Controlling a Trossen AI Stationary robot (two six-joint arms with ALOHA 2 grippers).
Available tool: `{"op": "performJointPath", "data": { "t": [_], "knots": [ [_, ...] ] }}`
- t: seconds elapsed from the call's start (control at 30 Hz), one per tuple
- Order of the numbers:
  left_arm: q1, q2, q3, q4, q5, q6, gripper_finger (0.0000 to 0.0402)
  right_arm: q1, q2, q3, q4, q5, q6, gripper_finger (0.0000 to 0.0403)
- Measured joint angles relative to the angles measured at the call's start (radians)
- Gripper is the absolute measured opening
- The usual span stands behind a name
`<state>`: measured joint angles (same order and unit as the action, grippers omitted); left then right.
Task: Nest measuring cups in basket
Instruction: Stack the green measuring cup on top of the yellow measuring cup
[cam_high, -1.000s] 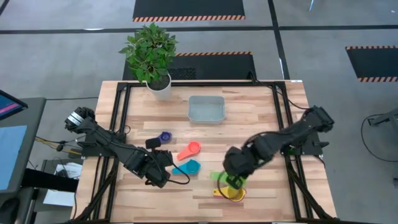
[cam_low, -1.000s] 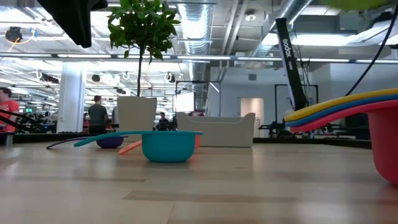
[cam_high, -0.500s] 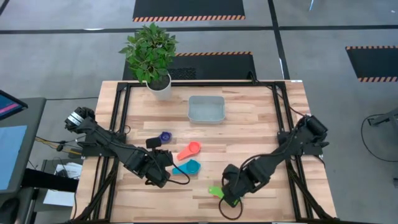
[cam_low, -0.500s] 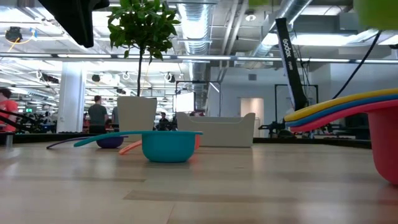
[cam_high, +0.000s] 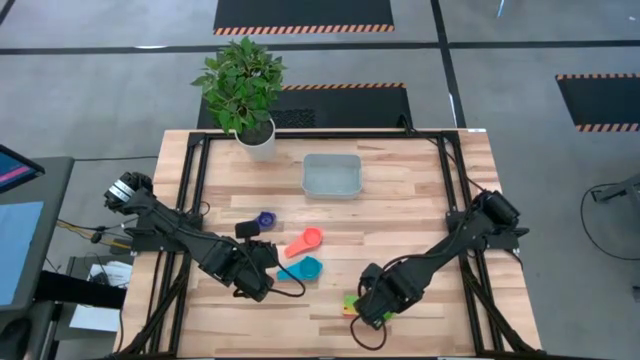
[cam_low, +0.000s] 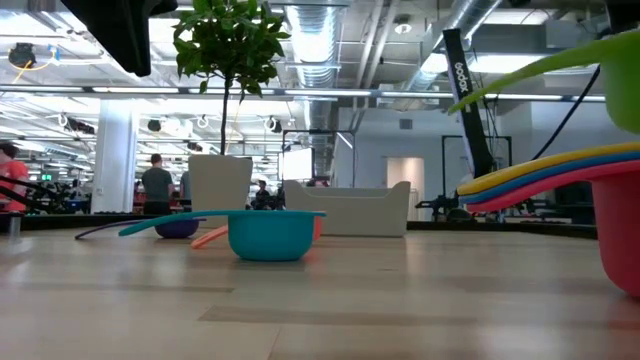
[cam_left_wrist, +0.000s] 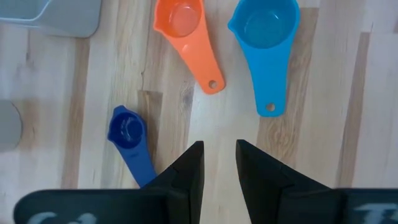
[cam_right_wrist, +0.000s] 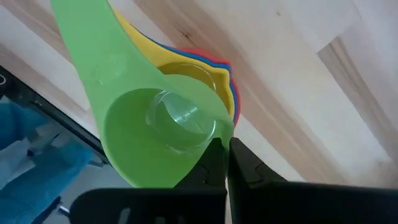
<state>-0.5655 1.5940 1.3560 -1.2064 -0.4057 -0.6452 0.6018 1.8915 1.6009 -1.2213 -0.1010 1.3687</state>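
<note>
Near the bench's (cam_high: 420, 180) front edge, the right claw (cam_right_wrist: 225, 163) pinches the rim of the green cup (cam_right_wrist: 146, 140), holding it just above the nested stack (cam_right_wrist: 221, 78) of yellow, blue and red cups. The left claw (cam_left_wrist: 219, 163) hovers empty, its tips slightly parted, near the dark blue cup (cam_left_wrist: 127, 134), orange cup (cam_left_wrist: 183, 25) and light blue cup (cam_left_wrist: 264, 31). The basket (cam_high: 332, 175) sits toward the bench's back edge.

Where I work: an open, bright hall

Beyond my wooden table (cam_high: 400, 200), grey floor (cam_high: 100, 90) carries black mats edged in hazard stripes (cam_high: 304, 28). A potted plant (cam_high: 243, 85) stands at the far left corner; ceiling pipes (cam_low: 320, 40) and strip lights hang overhead, people (cam_low: 157, 185) standing distant.
</note>
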Motion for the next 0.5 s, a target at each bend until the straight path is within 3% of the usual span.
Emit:
{"op": "performJointPath", "data": {
  "t": [0.5],
  "knots": [
    [0.0,0.0,0.0,0.0,-0.001,0.006,0.0082,-0.009,0.013,-0.02,0.029,0.005,-0.042,0.0008]
  ]
}}
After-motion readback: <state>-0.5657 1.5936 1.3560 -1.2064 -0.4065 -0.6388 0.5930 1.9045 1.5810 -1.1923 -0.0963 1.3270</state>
